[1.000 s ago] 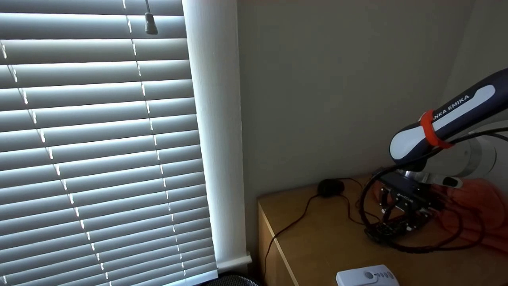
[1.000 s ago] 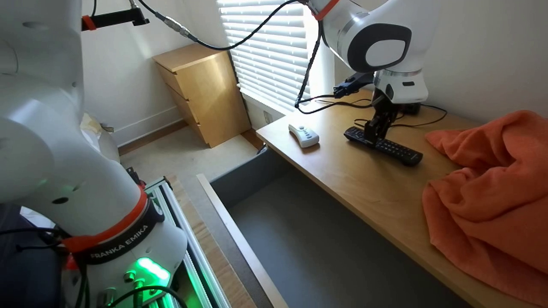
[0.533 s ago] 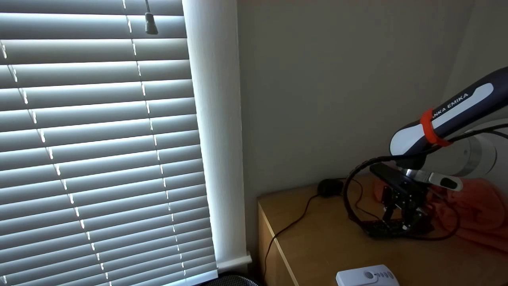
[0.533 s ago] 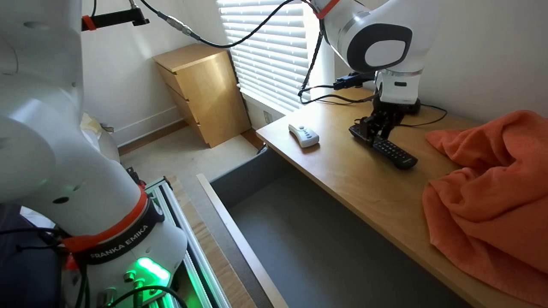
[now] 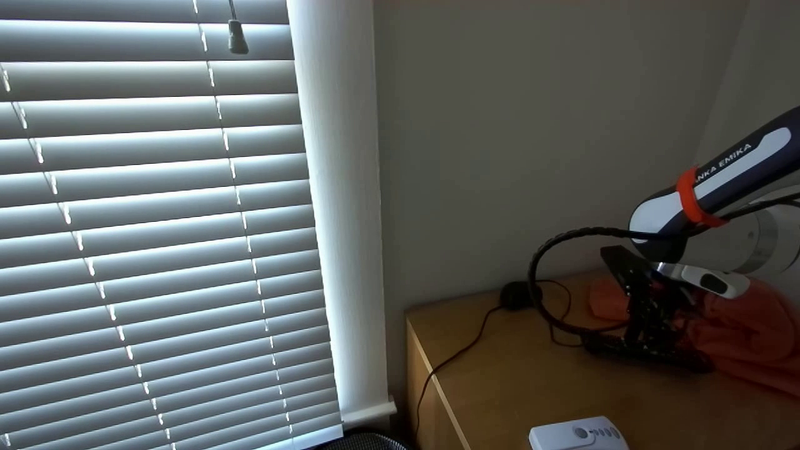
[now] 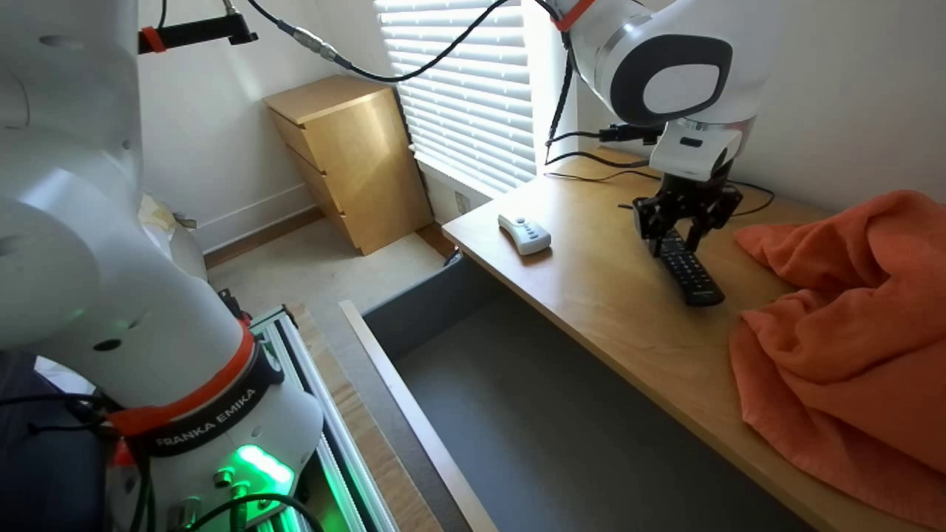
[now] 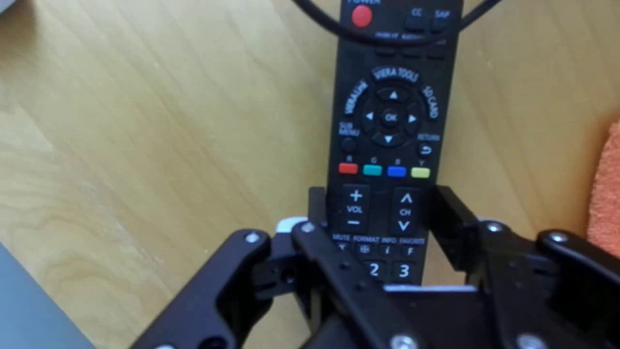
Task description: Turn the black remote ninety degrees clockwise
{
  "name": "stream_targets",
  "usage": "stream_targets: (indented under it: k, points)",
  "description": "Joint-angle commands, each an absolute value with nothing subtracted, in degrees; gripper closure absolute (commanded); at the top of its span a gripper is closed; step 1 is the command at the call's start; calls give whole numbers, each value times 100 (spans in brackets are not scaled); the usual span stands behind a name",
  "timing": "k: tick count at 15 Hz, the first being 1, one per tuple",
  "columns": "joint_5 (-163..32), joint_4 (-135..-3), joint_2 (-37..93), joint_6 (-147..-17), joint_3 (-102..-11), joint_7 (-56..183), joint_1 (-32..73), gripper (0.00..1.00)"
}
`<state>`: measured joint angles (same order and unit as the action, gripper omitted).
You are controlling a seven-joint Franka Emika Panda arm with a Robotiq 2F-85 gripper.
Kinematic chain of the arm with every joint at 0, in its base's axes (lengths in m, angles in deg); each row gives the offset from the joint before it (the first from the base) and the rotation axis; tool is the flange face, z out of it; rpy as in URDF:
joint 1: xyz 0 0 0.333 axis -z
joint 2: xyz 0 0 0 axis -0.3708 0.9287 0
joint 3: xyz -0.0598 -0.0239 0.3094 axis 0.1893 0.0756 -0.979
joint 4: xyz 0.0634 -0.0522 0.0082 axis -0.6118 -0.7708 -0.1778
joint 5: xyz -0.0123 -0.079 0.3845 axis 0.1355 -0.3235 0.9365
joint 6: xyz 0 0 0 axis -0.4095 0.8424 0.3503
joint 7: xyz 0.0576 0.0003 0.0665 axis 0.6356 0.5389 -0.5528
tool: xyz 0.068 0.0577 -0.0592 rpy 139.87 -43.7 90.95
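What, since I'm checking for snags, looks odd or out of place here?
A thin black looping cable crosses in front of the slim black rectangular remote in the wrist view, so it might snag. In an exterior view, a grey wooden-fronted drawer stands open, seemingly unneeded here.

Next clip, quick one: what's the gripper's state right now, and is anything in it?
Gripper: closed, holding the black remote across its width, by its long sides.
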<state>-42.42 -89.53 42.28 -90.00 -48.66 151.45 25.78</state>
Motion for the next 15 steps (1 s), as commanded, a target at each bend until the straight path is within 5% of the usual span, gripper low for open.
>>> stream_targets:
  k: [1, 15]
  points:
    - [-4415, -9320, 3978, -9150, -4595, 16409, 2289, 69]
    - [-4095, -9969, 3658, -10031, -4905, 18034, 2385, 69]
